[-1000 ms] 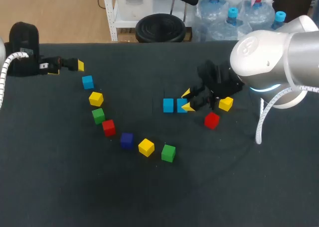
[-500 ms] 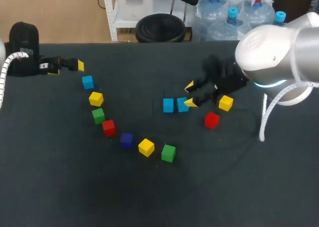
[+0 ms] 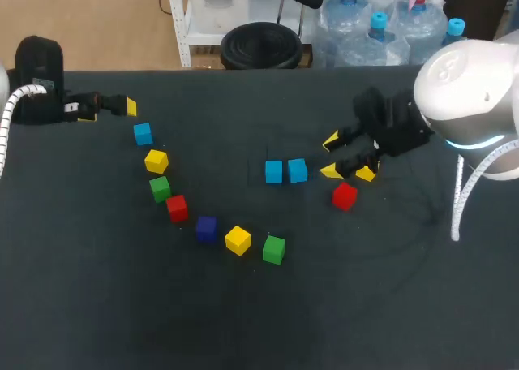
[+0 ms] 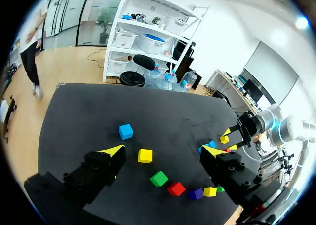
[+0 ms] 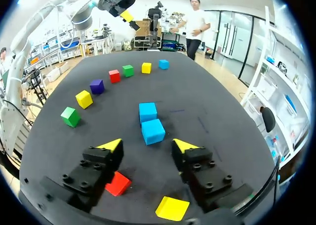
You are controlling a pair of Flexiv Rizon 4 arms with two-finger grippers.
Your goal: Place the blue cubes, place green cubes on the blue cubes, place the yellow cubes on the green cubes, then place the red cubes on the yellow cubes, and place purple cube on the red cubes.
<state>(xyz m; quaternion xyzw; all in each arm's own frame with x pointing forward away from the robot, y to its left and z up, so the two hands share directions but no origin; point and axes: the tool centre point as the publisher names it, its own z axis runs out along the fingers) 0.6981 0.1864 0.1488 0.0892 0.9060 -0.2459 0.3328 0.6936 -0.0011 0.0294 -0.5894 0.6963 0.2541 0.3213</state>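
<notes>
Two blue cubes sit just beside each other at mid-bench, the left blue cube and the right blue cube. Nothing is stacked on either. In the right wrist view they lie one behind the other, and the closer one is just ahead of the gap between the fingers, not inside it.

The right tool hovers a little to the right of that pair. Its fingers are spread and it grips nothing. Beside it lie a red cube, on the side nearer the robot, and a yellow cube, partly hidden behind the lower finger. In the wrist view both rest on the bench beneath the tool. The white right arm comes in from the right edge.

Seven more cubes form a loose arc across the left half of the bench, each apart from its neighbours. From the far end they are the lone blue cube, upper yellow cube, upper green cube, second red cube, purple cube, lower yellow cube and lower green cube.

The left tool is at the far left of the bench, near the lone blue cube. Its fingers are wide apart and empty, and the arc lies ahead of it.
</notes>
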